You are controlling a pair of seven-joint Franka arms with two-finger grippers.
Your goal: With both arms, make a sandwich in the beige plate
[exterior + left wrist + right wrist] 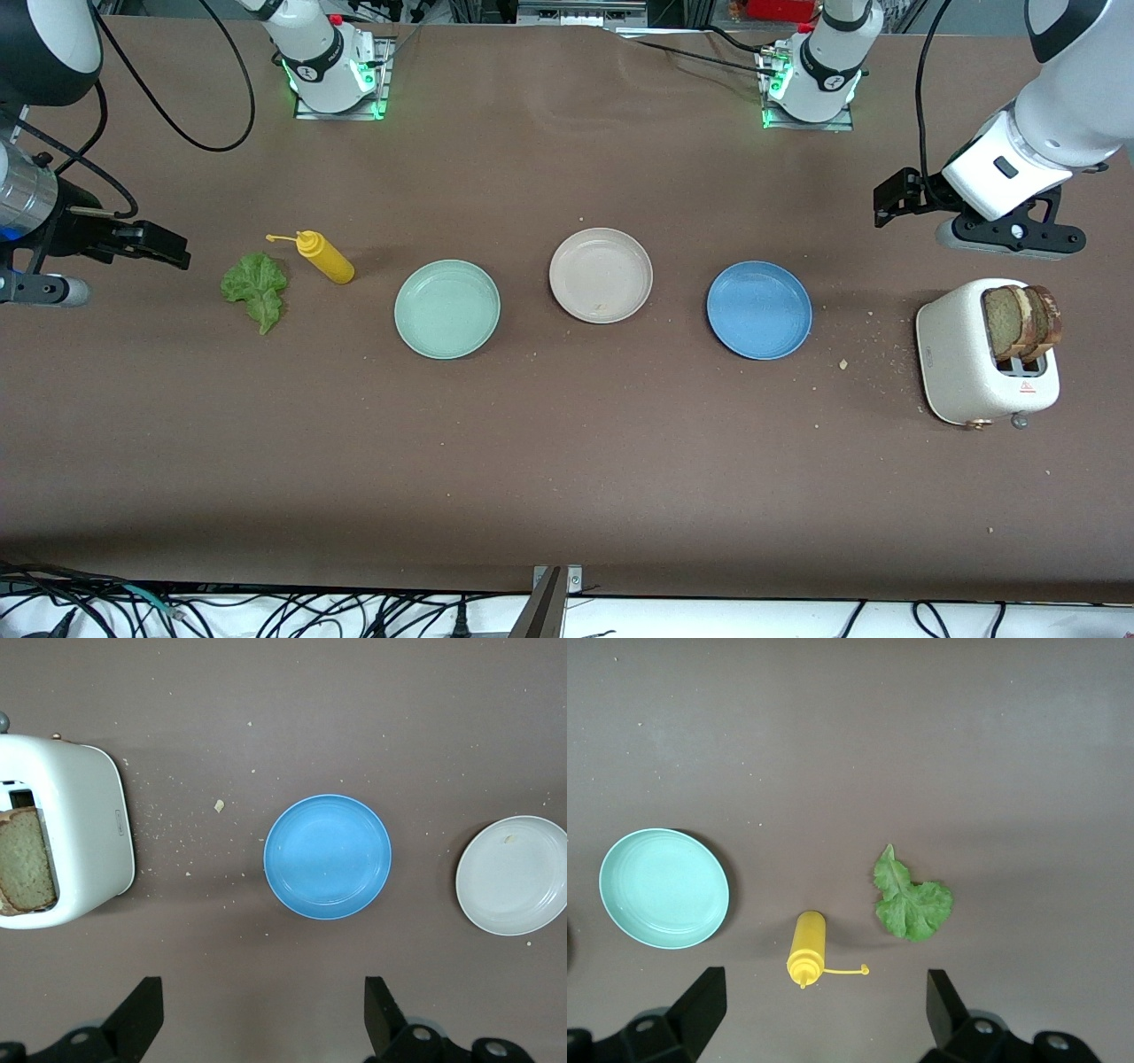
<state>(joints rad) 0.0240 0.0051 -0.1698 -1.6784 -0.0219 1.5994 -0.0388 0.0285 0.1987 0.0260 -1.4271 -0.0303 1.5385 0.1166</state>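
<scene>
The beige plate point(601, 275) lies empty mid-table, also in the left wrist view point(514, 874). Two bread slices point(1019, 321) stand upright in the slots of a white toaster point(961, 359) at the left arm's end; one slice point(25, 859) shows in the left wrist view. A green lettuce leaf point(255, 285) point(911, 901) lies flat at the right arm's end. My left gripper point(895, 199) point(264, 1014) hangs open and empty over bare table near the toaster. My right gripper point(159, 246) point(826, 1010) hangs open and empty over bare table beside the lettuce.
A pale mint plate point(446, 308) point(664, 888) and a blue plate point(759, 309) point(328, 856) flank the beige one. A yellow squeeze bottle point(325, 256) point(807, 947) stands upright next to the lettuce. Crumbs dot the table between the blue plate and the toaster point(89, 842).
</scene>
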